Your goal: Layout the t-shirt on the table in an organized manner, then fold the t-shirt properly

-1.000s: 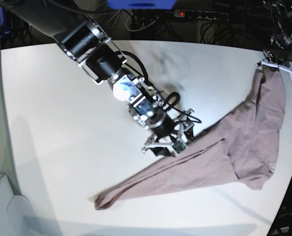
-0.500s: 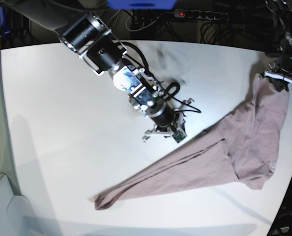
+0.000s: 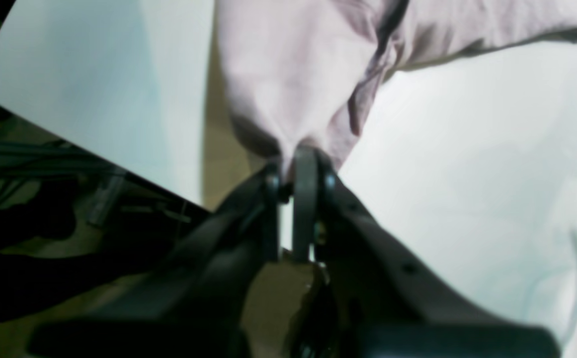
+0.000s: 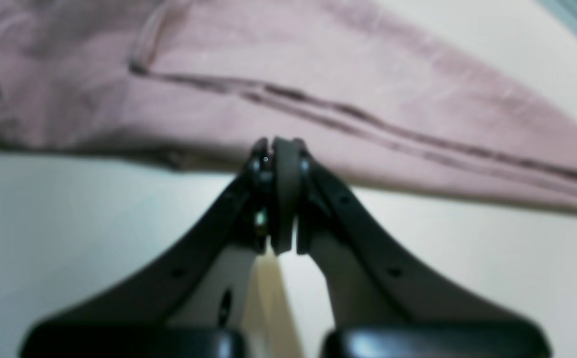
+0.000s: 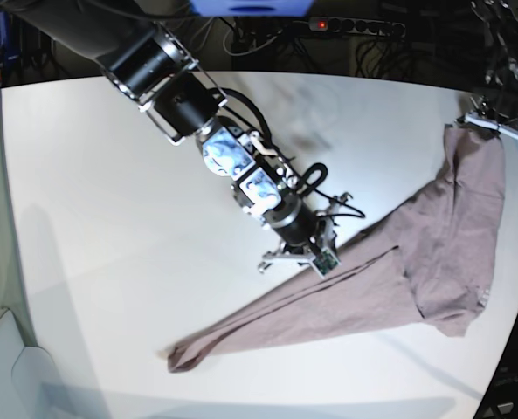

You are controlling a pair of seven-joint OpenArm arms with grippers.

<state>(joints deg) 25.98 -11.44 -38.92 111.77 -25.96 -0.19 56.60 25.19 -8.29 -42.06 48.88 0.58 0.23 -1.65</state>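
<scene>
The mauve t-shirt (image 5: pixel 433 253) lies in a long diagonal band across the white table (image 5: pixel 110 218), from the near centre to the far right. My left gripper (image 5: pixel 496 127) is at the table's far right edge, shut on a bunched corner of the t-shirt (image 3: pixel 293 64), with the cloth pinched between its fingertips (image 3: pixel 293 156). My right gripper (image 5: pixel 322 259) is shut, and its tips are above the upper edge of the shirt's middle. In the right wrist view the closed gripper (image 4: pixel 276 146) overlaps the hem of the t-shirt (image 4: pixel 318 84), and no cloth shows between the fingers.
A power strip (image 5: pixel 355 24) with a red light and loose cables lie beyond the table's far edge. The curved table edge (image 3: pixel 119 164) runs close to my left gripper, with dark floor and cables past it.
My right gripper was open at the shirt's edge, shut and drew back off it, and is now above the edge again. The left gripper, still holding its corner, barely shifted.
</scene>
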